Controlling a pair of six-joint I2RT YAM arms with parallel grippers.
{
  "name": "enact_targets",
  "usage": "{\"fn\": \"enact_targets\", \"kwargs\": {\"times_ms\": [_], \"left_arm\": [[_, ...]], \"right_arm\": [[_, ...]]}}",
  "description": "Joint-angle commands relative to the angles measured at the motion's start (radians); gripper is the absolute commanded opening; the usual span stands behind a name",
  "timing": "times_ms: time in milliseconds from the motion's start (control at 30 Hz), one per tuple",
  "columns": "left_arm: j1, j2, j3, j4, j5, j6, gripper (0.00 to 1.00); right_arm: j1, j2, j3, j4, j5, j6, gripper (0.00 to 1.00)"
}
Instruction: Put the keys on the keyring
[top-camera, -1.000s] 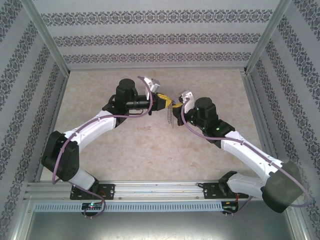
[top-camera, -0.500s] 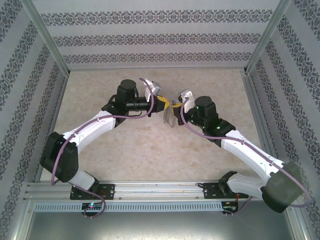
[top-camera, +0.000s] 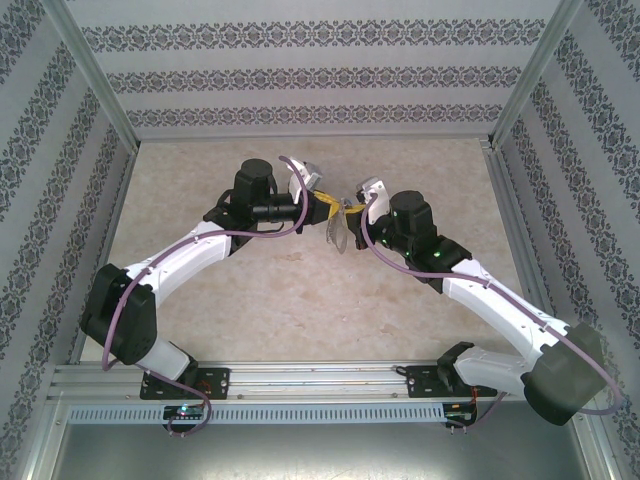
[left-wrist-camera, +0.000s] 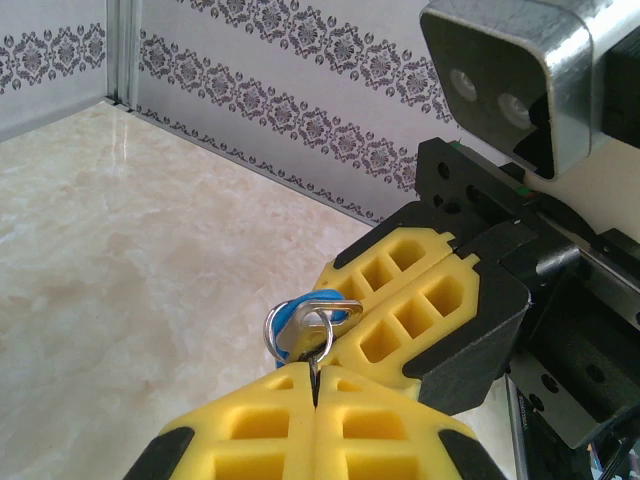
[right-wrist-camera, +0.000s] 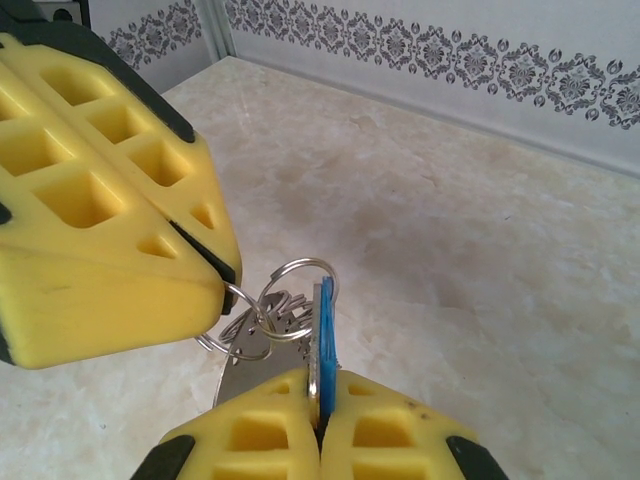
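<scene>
– Above the table (top-camera: 250, 300), what holds what?

– Tip to tip, the left gripper (left-wrist-camera: 313, 378) is pinched closed on the keyring (right-wrist-camera: 298, 263), which juts just past its tip; the right gripper (right-wrist-camera: 320, 395) is clamped tight on the key (right-wrist-camera: 324, 320), its head between the jaws and right against the ring; whether it is threaded yet, I cannot tell.

– How to thread it well?

– Small, slow moves, I'd say; hold the ring steady, steer the key's hole onto the wire's open end, twist rather than push; the wire looks springy, and a slip could drop either piece.

– And the looks?

– Ring: thin grey wire in overlapping loops, a flat silver piece (right-wrist-camera: 245, 365) hanging just below the left gripper; key: small, a silver edge beside a bright blue plastic head.
</scene>
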Motion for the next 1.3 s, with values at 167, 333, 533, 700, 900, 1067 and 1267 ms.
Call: {"fn": "enact_targets", "kwargs": {"times_ms": [167,333,533,700,900,1067,1267], "left_arm": [[-0.018,-0.034,0.008,0.003,0.01,0.017,0.0],[-0.019,-0.034,0.008,0.005,0.01,0.014,0.0],[-0.018,-0.035,0.01,0.006,0.013,0.01,0.0],[-0.018,-0.028,0.012,0.009,0.016,0.008,0.0],[-0.018,-0.026,0.014,0.011,0.017,0.005,0.0],[-0.018,-0.021,0.014,0.014,0.017,0.004,0.0],[-0.018,-0.017,0.017,0.011,0.013,0.009,0.0]], "right_arm": [[-0.024,-0.02,-0.024,0.024,0.078,-0.002,0.0],[-0.035,-0.03,-0.034,0.022,0.074,0.004,0.0],[-0.038,-0.028,-0.024,0.021,0.059,0.007,0.0],[-0.016,-0.011,0.005,0.024,0.033,0.009,0.0],[0.021,0.028,0.038,0.03,0.033,0.002,0.0],[0.031,0.047,0.05,0.039,0.027,0.006,0.0],[0.031,0.038,0.054,0.012,0.067,-0.018,0.0]]}}
